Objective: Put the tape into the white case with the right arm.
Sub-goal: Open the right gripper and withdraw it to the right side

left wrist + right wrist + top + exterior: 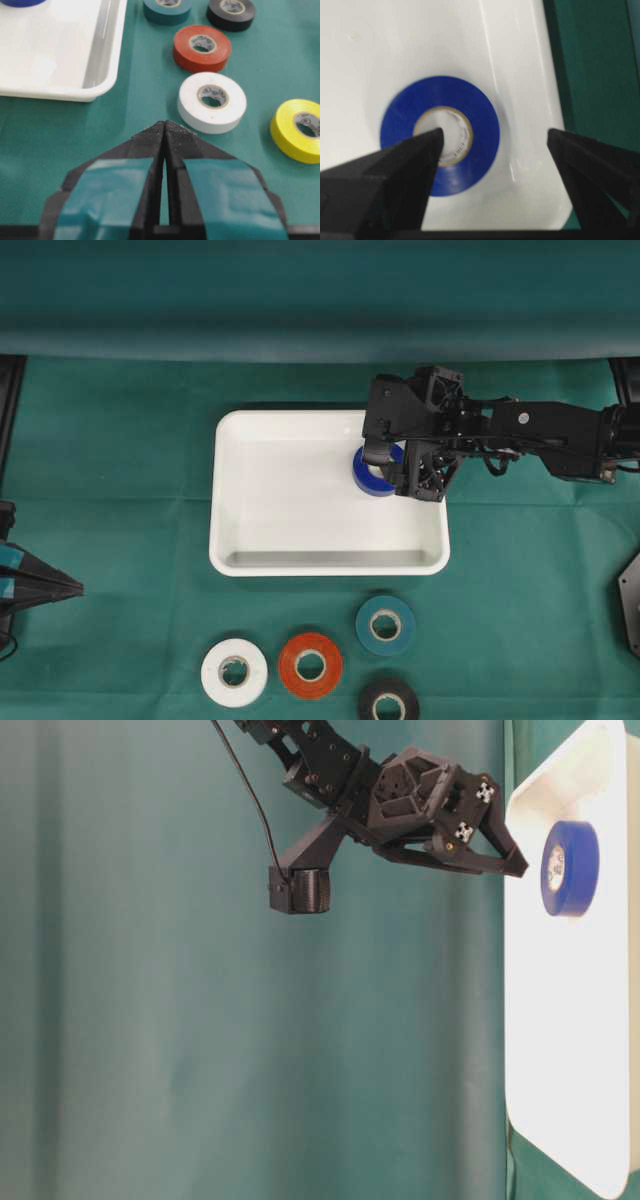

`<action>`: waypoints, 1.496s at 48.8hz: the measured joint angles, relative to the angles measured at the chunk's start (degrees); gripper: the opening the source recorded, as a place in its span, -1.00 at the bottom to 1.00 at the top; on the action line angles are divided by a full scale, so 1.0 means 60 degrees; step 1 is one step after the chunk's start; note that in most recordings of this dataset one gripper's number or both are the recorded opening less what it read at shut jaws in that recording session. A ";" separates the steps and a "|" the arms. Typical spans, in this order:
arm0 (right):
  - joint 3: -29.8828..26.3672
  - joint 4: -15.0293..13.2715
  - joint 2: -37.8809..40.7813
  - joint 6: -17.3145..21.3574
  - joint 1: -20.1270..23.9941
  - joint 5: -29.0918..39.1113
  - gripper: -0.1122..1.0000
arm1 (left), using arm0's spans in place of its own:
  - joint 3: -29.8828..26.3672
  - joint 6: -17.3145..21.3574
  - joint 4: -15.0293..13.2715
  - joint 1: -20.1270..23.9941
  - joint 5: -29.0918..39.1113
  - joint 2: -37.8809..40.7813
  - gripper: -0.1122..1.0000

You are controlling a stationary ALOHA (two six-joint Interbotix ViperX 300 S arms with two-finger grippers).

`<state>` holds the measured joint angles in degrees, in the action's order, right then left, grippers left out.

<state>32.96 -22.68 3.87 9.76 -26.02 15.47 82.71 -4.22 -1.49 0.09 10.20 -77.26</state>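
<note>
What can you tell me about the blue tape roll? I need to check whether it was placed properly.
The blue tape roll is a glossy ring of blue tape wound on a pale cardboard core. It lies flat on the floor of the shallow white plastic case, near the case's right wall in the overhead view. The black right gripper hovers over it with jaws spread, one fingertip above the core; the table-level view shows a gap, so nothing grips it.

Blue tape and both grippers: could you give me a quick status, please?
Right gripper open above the blue tape. Tape lies flat in the white case. Left gripper shut, idle. Nothing in the way.
</note>
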 measured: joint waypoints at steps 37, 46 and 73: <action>0.4102 -0.0015 -0.4321 0.0103 0.0000 -0.0586 0.35 | 0.0015 0.0000 0.0000 0.0000 -0.0015 -0.0044 -0.79; 0.5361 0.0000 -0.5918 0.0190 0.0000 -0.1025 0.35 | 0.0015 0.0000 0.0015 0.0000 -0.0015 -0.0044 -0.79; 0.6079 0.0029 -0.6885 0.0527 0.0718 -0.1084 0.35 | 0.0015 -0.0015 0.0000 0.0000 -0.0029 -0.0044 -0.79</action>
<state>69.43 -22.50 -37.44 12.92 -21.71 8.96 82.79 -4.31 -1.49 0.09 10.02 -77.52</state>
